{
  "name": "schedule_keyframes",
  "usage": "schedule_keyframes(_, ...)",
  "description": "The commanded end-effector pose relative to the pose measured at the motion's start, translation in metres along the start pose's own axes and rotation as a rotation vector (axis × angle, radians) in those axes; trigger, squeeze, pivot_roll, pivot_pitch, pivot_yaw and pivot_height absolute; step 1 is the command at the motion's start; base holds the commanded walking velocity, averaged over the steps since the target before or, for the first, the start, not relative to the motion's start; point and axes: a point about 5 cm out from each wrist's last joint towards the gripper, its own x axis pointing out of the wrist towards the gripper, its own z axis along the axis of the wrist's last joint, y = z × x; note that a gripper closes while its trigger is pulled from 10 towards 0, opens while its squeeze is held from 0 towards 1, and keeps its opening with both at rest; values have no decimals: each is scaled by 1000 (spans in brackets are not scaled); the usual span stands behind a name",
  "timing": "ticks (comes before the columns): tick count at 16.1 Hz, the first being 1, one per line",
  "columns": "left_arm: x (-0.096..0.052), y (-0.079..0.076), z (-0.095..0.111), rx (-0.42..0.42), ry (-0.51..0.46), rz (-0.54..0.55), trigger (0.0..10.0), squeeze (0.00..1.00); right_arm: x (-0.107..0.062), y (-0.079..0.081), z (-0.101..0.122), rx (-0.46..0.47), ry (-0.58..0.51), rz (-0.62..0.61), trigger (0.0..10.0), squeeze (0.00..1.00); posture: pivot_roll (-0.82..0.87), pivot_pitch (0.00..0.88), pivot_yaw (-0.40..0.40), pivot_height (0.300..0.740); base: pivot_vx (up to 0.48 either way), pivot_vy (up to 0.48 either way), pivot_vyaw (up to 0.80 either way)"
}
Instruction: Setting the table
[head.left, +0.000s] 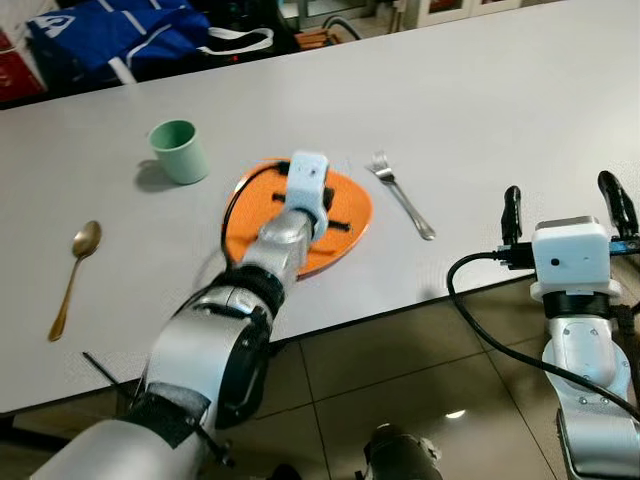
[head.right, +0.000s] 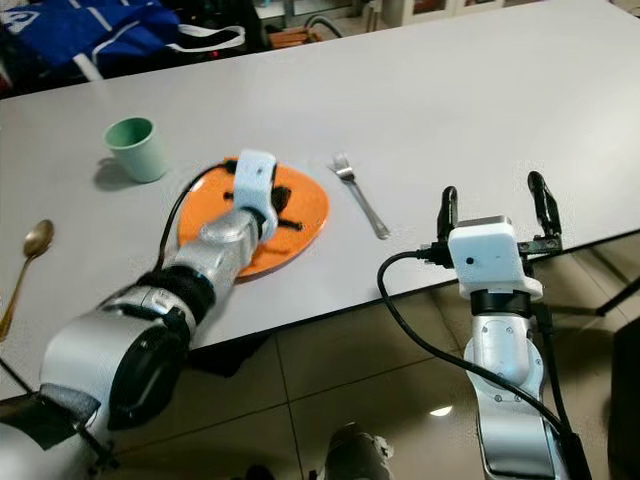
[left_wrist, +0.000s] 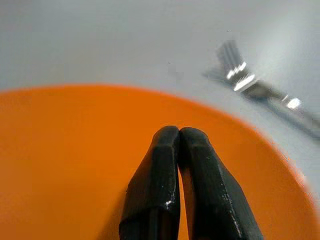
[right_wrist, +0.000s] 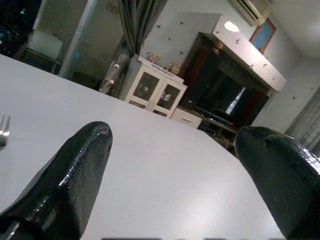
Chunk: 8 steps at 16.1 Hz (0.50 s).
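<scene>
The left gripper (left_wrist: 178, 131) is held over the orange plate (head.left: 345, 205), jaws closed on nothing (the fork (head.left: 401, 194) lies just beside); the right gripper (head.right: 496, 205) is spread wide at the tabletop (head.left: 480, 110) edge.

Brown tiled floor (head.left: 400, 360), white cabinet (right_wrist: 155, 92) and curtains (right_wrist: 135, 25) behind.

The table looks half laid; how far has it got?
Done, it seems: an orange plate with a fork to its right. In hand: the left gripper, fingers shut, sits over the plate. Left, probably: the spoon and green cup lie off to the plate's left. The right gripper waits open at the table edge.
</scene>
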Motion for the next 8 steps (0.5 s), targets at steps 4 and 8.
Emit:
schedule_keyframes(4,3,-6,32,-94,-97,-72,10000,0,0,18,-11,42,32,64,10000,0,-420,60,128,740,0,0,0)
schedule_keyframes(8,-15,39,49,24,-355,-18,10000,0,24,37,-13,127,2,86,10000,0,-307,0,116,740,0,0,0)
